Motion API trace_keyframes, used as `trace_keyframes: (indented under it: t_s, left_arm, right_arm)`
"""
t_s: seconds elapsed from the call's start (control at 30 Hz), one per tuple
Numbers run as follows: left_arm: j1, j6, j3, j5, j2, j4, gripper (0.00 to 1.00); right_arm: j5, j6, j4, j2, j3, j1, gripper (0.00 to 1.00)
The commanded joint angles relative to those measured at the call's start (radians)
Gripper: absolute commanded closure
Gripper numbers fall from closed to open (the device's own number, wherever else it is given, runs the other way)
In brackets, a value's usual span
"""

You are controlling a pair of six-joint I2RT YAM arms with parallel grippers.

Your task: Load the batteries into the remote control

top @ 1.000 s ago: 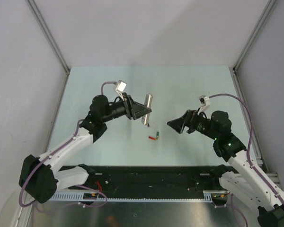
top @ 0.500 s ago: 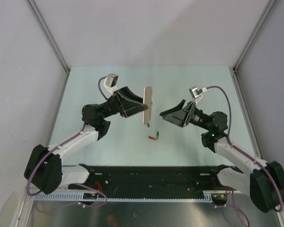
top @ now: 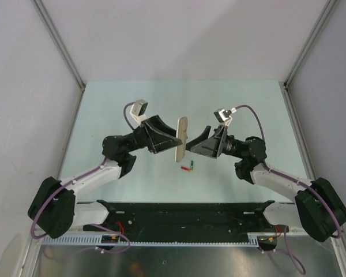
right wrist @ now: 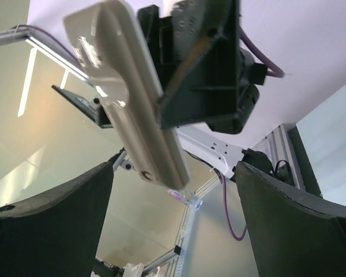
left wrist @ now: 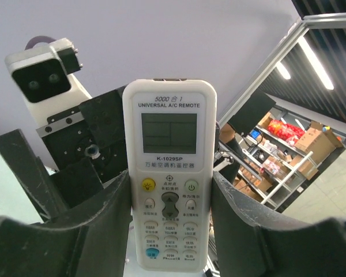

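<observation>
Up above the table (top: 104, 109), the left gripper (top: 172, 138) clamps the white remote (left wrist: 169, 173) by its lower sides, upright, screen end on top. The right gripper (top: 195, 148) hangs just beside the remote's plain back, jaws spread wide, gripping nothing. A red battery (top: 186, 168) and a green battery (top: 192, 164) lie on the table below

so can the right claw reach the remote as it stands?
Probably yes: the right claw is open, facing the back of the remote with nothing between; the left claw grips only its lower half.
</observation>
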Motion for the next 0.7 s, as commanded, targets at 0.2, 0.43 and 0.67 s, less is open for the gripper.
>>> trace_keyframes:
  t_s: [0.2, 0.43, 0.67]
  left_arm:
    - [-0.089, 0.087, -0.039, -0.109, -0.039, 0.304, 1.00]
    - [-0.155, 0.116, -0.026, -0.203, -0.031, 0.304, 1.00]
    - [-0.192, 0.131, -0.001, -0.232, -0.013, 0.315, 1.00]
  right_arm:
    - [0.028, -0.091, 0.176, -0.015, 0.060, 0.065, 0.12]
    - [0.036, -0.094, 0.272, -0.009, 0.062, 0.097, 0.24]
    - [0.022, -0.089, 0.304, -0.034, 0.060, 0.108, 0.49]
